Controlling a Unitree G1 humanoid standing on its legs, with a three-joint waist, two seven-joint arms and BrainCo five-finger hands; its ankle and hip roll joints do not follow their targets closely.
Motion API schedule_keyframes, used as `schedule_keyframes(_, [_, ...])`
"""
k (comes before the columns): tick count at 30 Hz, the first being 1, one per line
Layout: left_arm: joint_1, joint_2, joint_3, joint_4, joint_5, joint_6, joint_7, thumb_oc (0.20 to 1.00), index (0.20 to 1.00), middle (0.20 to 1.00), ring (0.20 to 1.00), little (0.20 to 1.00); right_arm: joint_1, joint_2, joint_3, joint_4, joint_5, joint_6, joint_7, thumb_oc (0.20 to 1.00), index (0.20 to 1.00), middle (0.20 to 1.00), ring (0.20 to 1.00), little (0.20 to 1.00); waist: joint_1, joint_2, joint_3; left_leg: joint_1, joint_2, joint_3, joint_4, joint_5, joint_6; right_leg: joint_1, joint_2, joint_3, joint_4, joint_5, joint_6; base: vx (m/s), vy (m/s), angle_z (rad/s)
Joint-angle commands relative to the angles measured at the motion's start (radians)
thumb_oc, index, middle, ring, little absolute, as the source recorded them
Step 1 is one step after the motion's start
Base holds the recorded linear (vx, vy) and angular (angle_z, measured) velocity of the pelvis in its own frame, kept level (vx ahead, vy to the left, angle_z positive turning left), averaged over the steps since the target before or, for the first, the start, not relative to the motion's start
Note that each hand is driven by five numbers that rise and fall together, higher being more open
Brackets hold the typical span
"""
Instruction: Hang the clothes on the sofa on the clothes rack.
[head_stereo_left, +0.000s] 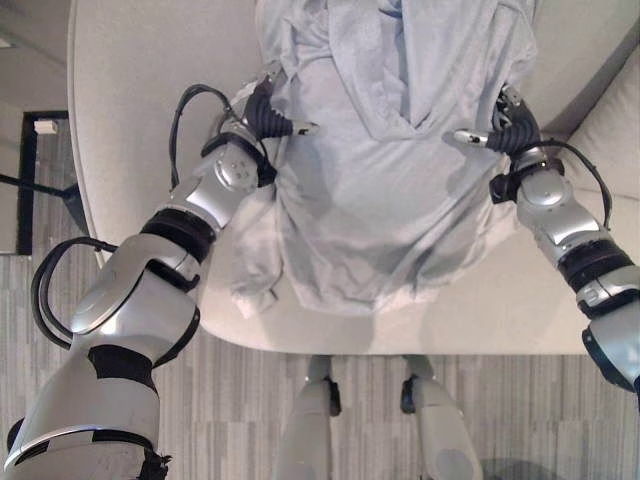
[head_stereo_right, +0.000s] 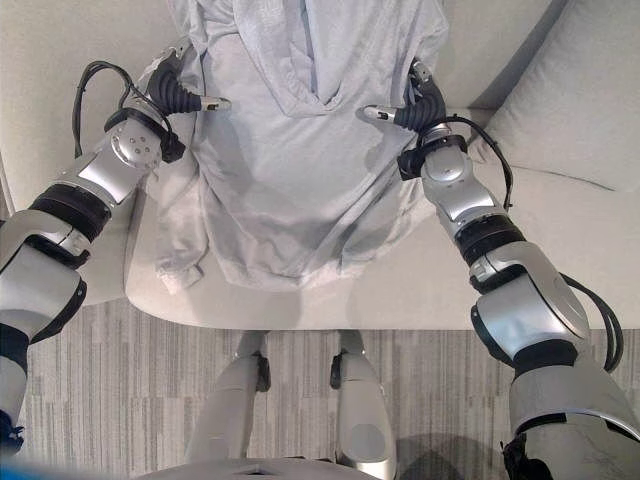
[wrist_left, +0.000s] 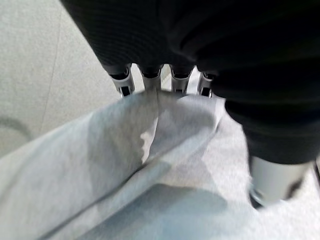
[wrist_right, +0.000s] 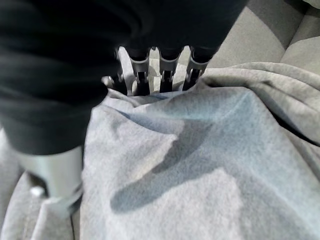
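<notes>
Nearest, at six o'clock in the head views, lay a strip of grey striped carpet (head_stereo_left: 250, 390) along the sofa's front edge. Beyond it stood the pale sofa (head_stereo_left: 150, 90), its seat reaching toward twelve o'clock, with a cushion (head_stereo_right: 580, 110) at about two o'clock.

Spread over the seat, from centre to twelve o'clock, hung a light grey hooded sweatshirt (head_stereo_left: 380, 200), partly lifted; hem nearest, one sleeve trailing toward seven o'clock, hood opening near the middle. No readable print, label or brand mark seen on the cloth.

At about ten o'clock sat the left hand (head_stereo_left: 268, 118) at the garment's edge, thumb stretched straight over the top of the fabric. In the left wrist view, fingers (wrist_left: 150, 80) ran down behind a raised fold of the sweatshirt (wrist_left: 150, 165), tips hidden; could not tell whether curled round it.

At about two o'clock sat the right hand (head_stereo_left: 500, 132) at the opposite edge, thumb likewise laid across the cloth. In the right wrist view, fingers (wrist_right: 167, 70) vanished under the fabric (wrist_right: 200, 150); grip could not be told.
</notes>
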Motion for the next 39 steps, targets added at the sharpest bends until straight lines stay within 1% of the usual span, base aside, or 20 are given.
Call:
schedule_keyframes(1, [-0.071, -0.006, -0.004, 0.058, -0.05, -0.034, 0.008, 0.2, 0.2, 0.2, 0.2, 0.2, -0.063, 0.018, 0.013, -0.027, 0.007, -0.053, 0.009, 0.2, 0.2, 0.2, 0.2, 0.2, 0.02, -0.027, -0.034, 0.016, -0.005, 0.0, 0.004, -0.017, -0.07, -0.092, -0.032, 0.06, 0.011, 0.053, 0.136, 0.0, 0.0, 0.0])
schedule_keyframes(10, [-0.058, -0.011, 0.01, 0.04, -0.054, -0.033, 0.013, 0.2, 0.2, 0.2, 0.2, 0.2, -0.04, 0.009, -0.01, -0.065, 0.002, -0.06, -0.004, 0.2, 0.2, 0.2, 0.2, 0.2, 0.02, -0.028, -0.03, 0.021, -0.005, -0.002, 0.004, -0.02, -0.07, -0.086, -0.032, 0.059, 0.011, 0.051, 0.136, 0.0, 0.0, 0.0])
schedule_keyframes(17, [-0.042, 0.005, 0.03, 0.012, -0.037, -0.035, 0.027, 0.2, 0.2, 0.2, 0.2, 0.2, 0.008, 0.0, -0.067, -0.103, -0.019, -0.074, -0.028, 0.2, 0.2, 0.2, 0.2, 0.2, 0.02, -0.026, -0.031, 0.031, -0.003, -0.001, 0.004, -0.025, -0.067, -0.076, -0.033, 0.057, 0.011, 0.048, 0.136, 0.0, 0.0, 0.0])
schedule_keyframes(22, [-0.026, 0.016, 0.055, -0.036, -0.03, -0.04, 0.049, 0.2, 0.2, 0.2, 0.2, 0.2, 0.055, 0.009, -0.129, -0.147, -0.032, -0.09, -0.06, 0.2, 0.2, 0.2, 0.2, 0.2, 0.021, -0.023, -0.032, 0.038, -0.002, -0.003, 0.004, -0.029, -0.066, -0.068, -0.034, 0.055, 0.011, 0.044, 0.136, 0.0, 0.0, 0.0])
schedule_keyframes(23, [-0.01, 0.021, 0.076, -0.071, -0.026, -0.044, 0.061, 0.2, 0.2, 0.2, 0.2, 0.2, 0.089, 0.019, -0.172, -0.19, -0.03, -0.103, -0.075, 0.2, 0.2, 0.2, 0.2, 0.2, 0.02, -0.02, -0.032, 0.041, -0.002, -0.004, 0.004, -0.032, -0.065, -0.063, -0.036, 0.057, 0.011, 0.041, 0.136, 0.0, 0.0, 0.0])
schedule_keyframes(24, [-0.008, 0.022, 0.077, -0.073, -0.025, -0.043, 0.061, 0.2, 0.2, 0.2, 0.2, 0.2, 0.092, 0.019, -0.174, -0.194, -0.031, -0.102, -0.076, 0.2, 0.2, 0.2, 0.2, 0.2, 0.02, -0.021, -0.032, 0.042, -0.002, -0.004, 0.004, -0.032, -0.065, -0.062, -0.036, 0.057, 0.011, 0.04, 0.136, 0.0, 0.0, 0.0])
schedule_keyframes(26, [0.009, 0.023, 0.096, -0.105, -0.017, -0.044, 0.074, 0.2, 0.2, 0.2, 0.2, 0.2, 0.129, 0.034, -0.219, -0.238, -0.03, -0.12, -0.089, 0.2, 0.2, 0.2, 0.2, 0.2, 0.019, -0.019, -0.035, 0.048, -0.002, -0.006, 0.004, -0.036, -0.064, -0.055, -0.036, 0.057, 0.011, 0.037, 0.136, 0.0, 0.0, 0.0])
schedule_keyframes(29, [0.056, 0.032, 0.15, -0.189, 0.005, -0.052, 0.097, 0.2, 0.2, 0.2, 0.2, 0.2, 0.219, 0.068, -0.313, -0.336, -0.039, -0.155, -0.113, 0.2, 0.2, 0.2, 0.2, 0.2, 0.021, -0.012, -0.041, 0.065, 0.0, -0.007, 0.004, -0.044, -0.061, -0.036, -0.04, 0.056, 0.011, 0.028, 0.136, 0.0, 0.0, 0.0])
schedule_keyframes(30, [0.059, 0.032, 0.15, -0.192, 0.006, -0.05, 0.097, 0.2, 0.2, 0.2, 0.2, 0.2, 0.224, 0.069, -0.315, -0.34, -0.041, -0.154, -0.114, 0.2, 0.2, 0.2, 0.2, 0.2, 0.021, -0.013, -0.042, 0.066, 0.0, -0.007, 0.004, -0.044, -0.061, -0.035, -0.04, 0.056, 0.011, 0.027, 0.136, 0.0, 0.0, 0.0])
schedule_keyframes(31, [0.083, 0.044, 0.177, -0.243, 0.025, -0.055, 0.109, 0.2, 0.2, 0.2, 0.2, 0.2, 0.275, 0.089, -0.368, -0.399, -0.034, -0.175, -0.113, 0.2, 0.2, 0.2, 0.2, 0.2, 0.022, -0.01, -0.048, 0.076, 0.002, -0.007, 0.004, -0.049, -0.06, -0.023, -0.042, 0.056, 0.011, 0.022, 0.136, 0.0, 0.0, 0.0])
schedule_keyframes(32, [0.086, 0.044, 0.177, -0.247, 0.026, -0.053, 0.109, 0.2, 0.2, 0.2, 0.2, 0.2, 0.28, 0.09, -0.37, -0.404, -0.035, -0.173, -0.114, 0.2, 0.2, 0.2, 0.2, 0.2, 0.023, -0.01, -0.048, 0.077, 0.002, -0.007, 0.004, -0.049, -0.06, -0.022, -0.042, 0.056, 0.011, 0.022, 0.136, 0.0, 0.0, 0.0])
schedule_keyframes(34, [0.128, 0.059, 0.211, -0.314, 0.042, -0.058, 0.118, 0.2, 0.2, 0.2, 0.2, 0.2, 0.331, 0.11, -0.414, -0.463, -0.033, -0.191, -0.113, 0.2, 0.2, 0.2, 0.2, 0.2, 0.028, -0.009, -0.056, 0.095, 0.002, -0.007, 0.004, -0.056, -0.059, -0.002, -0.046, 0.054, 0.011, 0.014, 0.136, 0.0, 0.0, 0.0])
schedule_keyframes(36, [0.204, 0.091, 0.268, -0.417, 0.067, -0.061, 0.117, 0.2, 0.2, 0.2, 0.2, 0.2, 0.403, 0.126, -0.474, -0.545, -0.046, -0.205, -0.109, 0.2, 0.2, 0.2, 0.2, 0.2, 0.034, -0.008, -0.073, 0.125, 0.006, -0.005, 0.004, -0.068, -0.057, 0.03, -0.052, 0.049, 0.011, 0.003, 0.135, 0.07, -0.02, 0.01])
schedule_keyframes(37, [0.292, 0.119, 0.339, -0.531, 0.088, -0.071, 0.107, 0.2, 0.2, 0.2, 0.2, 0.2, 0.472, 0.141, -0.54, -0.636, -0.065, -0.21, -0.093, 0.2, 0.2, 0.2, 0.2, 0.2, 0.043, -0.01, -0.098, 0.162, 0.011, 0.0, 0.004, -0.083, -0.056, 0.07, -0.057, 0.042, 0.011, -0.014, 0.134, 0.09, -0.019, 0.01])
schedule_keyframes(38, [0.3, 0.12, 0.343, -0.538, 0.089, -0.069, 0.106, 0.2, 0.2, 0.2, 0.2, 0.2, 0.477, 0.142, -0.539, -0.641, -0.066, -0.208, -0.093, 0.2, 0.2, 0.2, 0.2, 0.2, 0.042, -0.009, -0.098, 0.165, 0.011, 0.0, 0.004, -0.084, -0.056, 0.074, -0.057, 0.041, 0.011, -0.015, 0.134, 0.09, -0.019, 0.0])
schedule_keyframes(39, [0.336, 0.132, 0.375, -0.574, 0.097, -0.074, 0.102, 0.2, 0.2, 0.2, 0.2, 0.2, 0.498, 0.143, -0.557, -0.664, -0.077, -0.207, -0.089, 0.2, 0.2, 0.2, 0.2, 0.2, 0.047, -0.01, -0.108, 0.179, 0.014, 0.001, 0.004, -0.09, -0.056, 0.09, -0.061, 0.038, 0.011, -0.021, 0.134, 0.05, -0.022, 0.0])
